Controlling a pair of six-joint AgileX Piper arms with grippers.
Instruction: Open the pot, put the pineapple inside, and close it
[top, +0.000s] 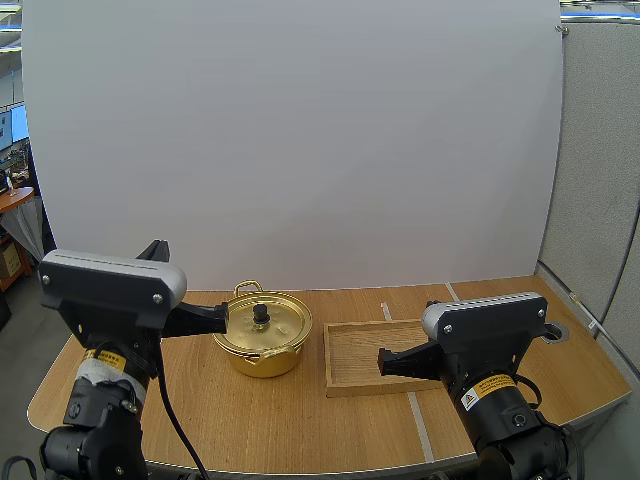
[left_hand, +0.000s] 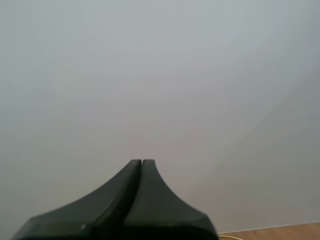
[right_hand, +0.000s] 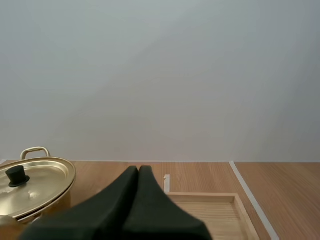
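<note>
Golden pot stands on the table with its lid on, left of the wooden tray. The left gripper, closed on nothing, is just left of the pot. The right gripper, also closed and empty, is above the tray's near part.

The table carries a lidded gold pot, a wooden tray beside it, and probably tape lines

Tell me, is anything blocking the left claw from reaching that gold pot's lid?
Nothing visible does. The left gripper, shut, hangs by the left side of the pot, with only open air between it and the knob on the lid.
</note>
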